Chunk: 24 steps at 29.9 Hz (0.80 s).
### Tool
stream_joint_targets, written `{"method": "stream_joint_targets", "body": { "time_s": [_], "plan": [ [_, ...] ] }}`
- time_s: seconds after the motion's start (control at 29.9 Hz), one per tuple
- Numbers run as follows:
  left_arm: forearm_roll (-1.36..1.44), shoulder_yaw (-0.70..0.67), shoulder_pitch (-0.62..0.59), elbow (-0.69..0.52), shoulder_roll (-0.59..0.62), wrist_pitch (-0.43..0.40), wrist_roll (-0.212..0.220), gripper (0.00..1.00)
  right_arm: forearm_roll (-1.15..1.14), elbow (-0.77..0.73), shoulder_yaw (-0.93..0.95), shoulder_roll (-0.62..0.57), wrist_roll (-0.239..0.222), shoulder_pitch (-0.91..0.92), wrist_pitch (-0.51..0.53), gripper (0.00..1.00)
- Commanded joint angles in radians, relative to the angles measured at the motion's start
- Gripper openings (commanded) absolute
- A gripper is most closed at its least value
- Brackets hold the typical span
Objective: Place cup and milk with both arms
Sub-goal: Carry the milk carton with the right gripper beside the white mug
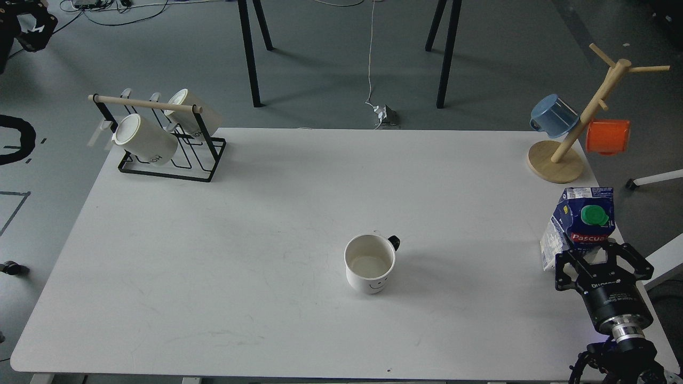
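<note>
A white cup (370,263) with a smiley face and a black handle stands upright near the middle of the table (267,213). The blue milk carton (581,221) with a green cap stands at the table's right edge. My right gripper (602,261) comes up from the bottom right with a finger on each side of the carton's lower part, closed in against it. My left gripper (32,24) is a small dark shape at the top left, off the table and far from the cup. Its fingers cannot be told apart.
A black wire rack (165,144) with two white mugs stands at the back left corner. A wooden mug tree (565,154) with a blue and an orange mug stands at the back right, just behind the carton. Dark legs of another stand rise beyond the far edge.
</note>
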Motion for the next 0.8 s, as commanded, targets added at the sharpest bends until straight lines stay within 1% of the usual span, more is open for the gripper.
{"method": "stream_joint_targets", "body": {
  "time_s": [0.0, 0.1, 0.23, 0.43, 0.63, 0.77],
  "plan": [
    [0.001, 0.001, 0.002, 0.0, 0.001, 0.0, 0.002, 1.0, -0.016, 0.081, -0.008, 0.004, -0.003, 0.003, 0.0, 0.51],
    [0.001, 0.001, 0.002, 0.0, 0.004, 0.003, 0.002, 1.0, -0.073, 0.108, -0.009, 0.025, -0.003, 0.023, 0.0, 0.51],
    [0.001, 0.001, 0.002, -0.005, 0.004, 0.006, 0.002, 1.0, -0.097, 0.096, -0.023, 0.119, -0.006, 0.054, 0.0, 0.52],
    [0.001, 0.001, 0.003, -0.006, 0.005, 0.017, 0.002, 1.0, -0.219, 0.098, -0.069, 0.254, -0.006, 0.097, 0.0, 0.52],
    [0.001, 0.001, 0.002, -0.005, 0.008, 0.017, 0.003, 1.0, -0.277, 0.098, -0.133, 0.315, -0.008, 0.097, 0.0, 0.52],
    [0.001, 0.001, 0.005, -0.005, 0.007, 0.017, 0.003, 1.0, -0.311, 0.093, -0.161, 0.335, -0.006, 0.089, 0.0, 0.52]
  ]
}}
